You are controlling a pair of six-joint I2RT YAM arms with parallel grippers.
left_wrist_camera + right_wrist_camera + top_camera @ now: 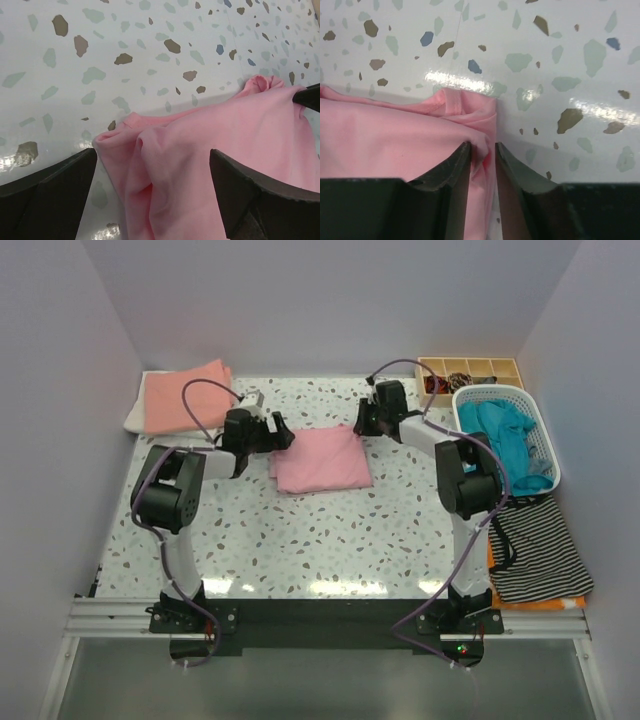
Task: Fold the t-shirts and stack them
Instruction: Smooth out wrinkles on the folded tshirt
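A light pink t-shirt (320, 460) lies folded in a rough square in the middle of the table. My left gripper (281, 434) is at its far left corner. In the left wrist view its jaws (152, 190) stand wide open over the bunched pink edge (225, 125). My right gripper (364, 424) is at the far right corner. In the right wrist view its jaws (482, 150) are nearly together, with a fold of the pink edge (385, 140) pinched between them. A folded salmon-orange tee (185, 395) lies on a white one (134, 420) at the back left. A teal tee (508, 438) lies in a basket.
A white plastic basket (545, 440) stands at the right. A wooden divided tray (470, 368) is behind it. A black-and-white striped cloth (538, 548) lies on something orange at the near right. Walls close in the back and both sides.
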